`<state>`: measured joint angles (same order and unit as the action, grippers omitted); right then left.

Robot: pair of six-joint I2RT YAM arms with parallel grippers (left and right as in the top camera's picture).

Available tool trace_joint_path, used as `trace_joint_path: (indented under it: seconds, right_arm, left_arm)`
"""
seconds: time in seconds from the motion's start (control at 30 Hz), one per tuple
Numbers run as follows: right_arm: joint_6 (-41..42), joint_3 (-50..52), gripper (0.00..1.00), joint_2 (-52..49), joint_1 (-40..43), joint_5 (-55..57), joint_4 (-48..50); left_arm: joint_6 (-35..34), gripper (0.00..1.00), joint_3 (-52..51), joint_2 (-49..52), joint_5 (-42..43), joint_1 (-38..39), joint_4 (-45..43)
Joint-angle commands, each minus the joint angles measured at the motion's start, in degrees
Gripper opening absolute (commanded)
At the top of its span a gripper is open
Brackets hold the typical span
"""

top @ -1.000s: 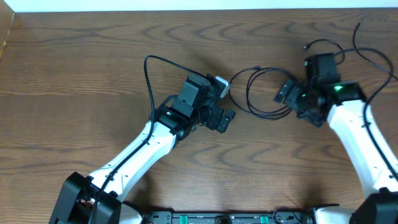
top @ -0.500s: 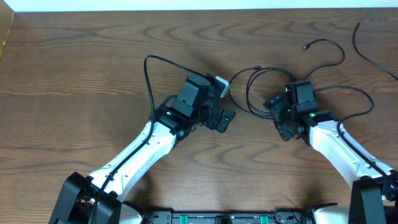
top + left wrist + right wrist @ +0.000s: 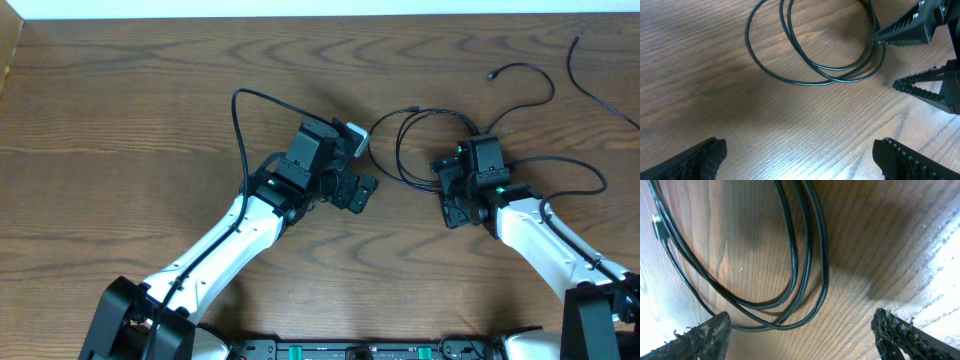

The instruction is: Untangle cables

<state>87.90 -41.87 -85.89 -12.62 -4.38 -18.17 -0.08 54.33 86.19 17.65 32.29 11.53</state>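
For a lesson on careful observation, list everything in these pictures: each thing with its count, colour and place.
table: one, brown wood, under everything
looped cable: one, thin, black, table centre, between the two grippers
plug-ended cable: one, thin, black, upper right of the overhead view
edge cable: one, black, top right corner, running out of view
white piece: one, white, beside the left wrist; what it is cannot be told
arm cords: two, black, one looping off each arm
left gripper: one, black, open, facing the loop
right gripper: one, black, open, at the loop's edge
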Motion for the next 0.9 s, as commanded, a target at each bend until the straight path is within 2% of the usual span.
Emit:
trace_joint_path:
  seconds: [0.0,0.03,0.17,0.27,0.33,0.5,0.6,0.67,0.7,0.77,0.8,0.87]
  right_arm:
    - [5.6,0.4,0.96,-0.4,-0.2,0.8,0.0]
    - [6.2,0.4,0.99,-0.4,-0.2,0.4,0.0]
    - [8.1,0.4,0.99,-0.4,-0.2,-2.0,-0.9]
    - [4.5,0.4,0.98,-0.4,-0.2,0.6,-0.7]
    - [-2.5,0.4,0.95,-0.4,-0.2,4.6,-0.1]
    - [-27.3,0.4,0.96,-0.4,-0.2,12.3,2.1]
    - [-42.1,0.4,0.98,-0.4,-0.2,12.4,4.0]
    - [-48.0,0.4,0.98,-0.4,-0.2,12.4,4.1]
    - [-55.3,0.4,0.96,-0.4,-0.2,12.1,4.0]
    - [-65.1,0.4,0.91,-0.4,-0.2,11.4,3.8]
    - [-74.3,0.4,0.86,-0.4,-0.2,11.3,3.8]
    - [-87.4,0.4,0.82,-0.4,-0.2,11.3,3.8]
  left_arm:
    - [-0.2,0.99,0.2,0.2,-0.4,-0.1,-0.1]
    - [-0.2,0.99,0.2,0.2,-0.4,-0.1,-0.1]
    - [-0.2,0.99,0.2,0.2,-0.4,-0.1,-0.1]
    - [-0.2,0.99,0.2,0.2,-0.4,-0.1,-0.1]
    - [-0.2,0.99,0.2,0.2,-0.4,-0.1,-0.1]
    - [-0.2,0.99,0.2,0.2,-0.4,-0.1,-0.1]
    - [-0.2,0.99,0.2,0.2,-0.4,-0.1,-0.1]
    - [-0.2,0.99,0.2,0.2,-0.4,-0.1,-0.1]
    - [-0.2,0.99,0.2,0.2,-0.4,-0.1,-0.1]
    - [-0.2,0.99,0.2,0.2,-0.4,-0.1,-0.1]
    - [-0.2,0.99,0.2,0.2,-0.4,-0.1,-0.1]
    - [-0.2,0.99,0.2,0.2,-0.4,-0.1,-0.1]
